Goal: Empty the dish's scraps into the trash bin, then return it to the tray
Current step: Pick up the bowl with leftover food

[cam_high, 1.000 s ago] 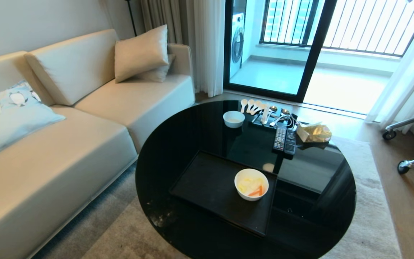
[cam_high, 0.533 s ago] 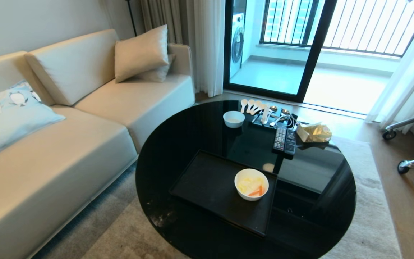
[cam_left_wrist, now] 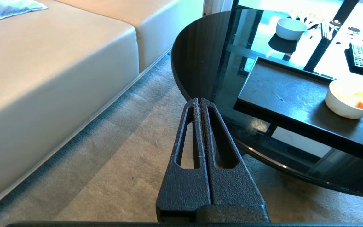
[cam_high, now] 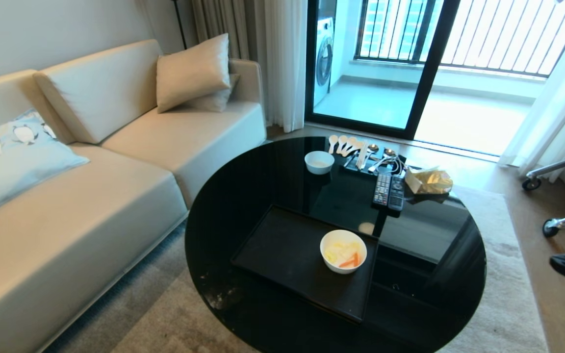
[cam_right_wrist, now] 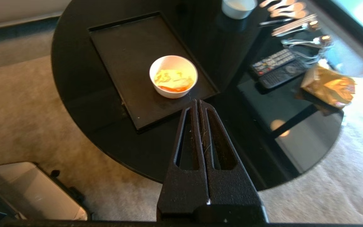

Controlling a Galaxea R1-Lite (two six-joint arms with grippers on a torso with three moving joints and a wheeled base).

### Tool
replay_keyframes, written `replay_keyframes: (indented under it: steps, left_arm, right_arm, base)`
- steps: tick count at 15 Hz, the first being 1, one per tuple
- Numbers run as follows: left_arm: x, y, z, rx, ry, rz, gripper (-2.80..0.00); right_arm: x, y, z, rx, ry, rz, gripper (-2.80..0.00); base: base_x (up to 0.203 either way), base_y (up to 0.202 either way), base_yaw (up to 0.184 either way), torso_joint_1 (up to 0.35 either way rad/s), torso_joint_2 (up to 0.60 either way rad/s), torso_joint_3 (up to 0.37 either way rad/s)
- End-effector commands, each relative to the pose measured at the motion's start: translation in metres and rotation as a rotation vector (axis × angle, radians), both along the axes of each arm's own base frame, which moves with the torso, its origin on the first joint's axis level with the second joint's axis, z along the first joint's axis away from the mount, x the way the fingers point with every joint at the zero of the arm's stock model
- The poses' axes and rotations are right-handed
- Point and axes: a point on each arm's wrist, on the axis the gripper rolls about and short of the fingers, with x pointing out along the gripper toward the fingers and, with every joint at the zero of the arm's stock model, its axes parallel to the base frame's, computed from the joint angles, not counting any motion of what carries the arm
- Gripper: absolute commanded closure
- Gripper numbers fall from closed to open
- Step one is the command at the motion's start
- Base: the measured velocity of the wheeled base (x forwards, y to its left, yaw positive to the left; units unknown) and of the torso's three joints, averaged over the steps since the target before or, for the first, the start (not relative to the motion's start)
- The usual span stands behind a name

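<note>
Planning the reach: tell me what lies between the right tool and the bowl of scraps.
Right wrist view: between the shut right tool and the dish lies only bare black tray; nothing blocks it.

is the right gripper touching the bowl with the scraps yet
Apart. The right wrist view shows the right gripper, fingers shut, hanging short of the white bowl, with bare black tray showing between them.
</note>
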Motion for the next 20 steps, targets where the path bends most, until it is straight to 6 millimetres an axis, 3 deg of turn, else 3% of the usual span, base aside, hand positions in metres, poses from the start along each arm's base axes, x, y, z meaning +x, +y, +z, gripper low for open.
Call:
replay_keyframes:
  steps: [1,7,12,15,20]
  left_arm:
    - [0.0,0.0,0.0,-0.001,-0.001,0.0,0.0]
    - [0.0,0.0,0.0,-0.001,0.0,0.0,0.0]
    - [0.0,0.0,0.0,-0.001,-0.001,0.0,0.0]
    - [0.0,0.0,0.0,-0.001,0.0,0.0,0.0]
    - [0.0,0.0,0.0,-0.001,0.001,0.0,0.0]
  right_arm:
    - [0.069,0.014,-0.021,-0.011,0.201,0.087,0.0]
    - [0.177,0.085,-0.07,-0.034,0.345,0.192,0.0]
    - [0.241,0.168,-0.103,0.041,0.394,-0.03,0.0]
    - [0.267,0.185,-0.117,-0.006,0.383,-0.208,0.0]
    - [0.27,0.184,-0.108,0.045,0.565,-0.382,0.0]
  base:
    - [0.0,0.0,0.0,0.0,0.0,0.0]
    - [0.0,0.0,0.0,0.0,0.0,0.0]
    - [0.0,0.0,0.0,0.0,0.0,0.0]
    - [0.0,0.0,0.0,0.0,0.0,0.0]
    - [0.0,0.0,0.0,0.0,0.0,0.0]
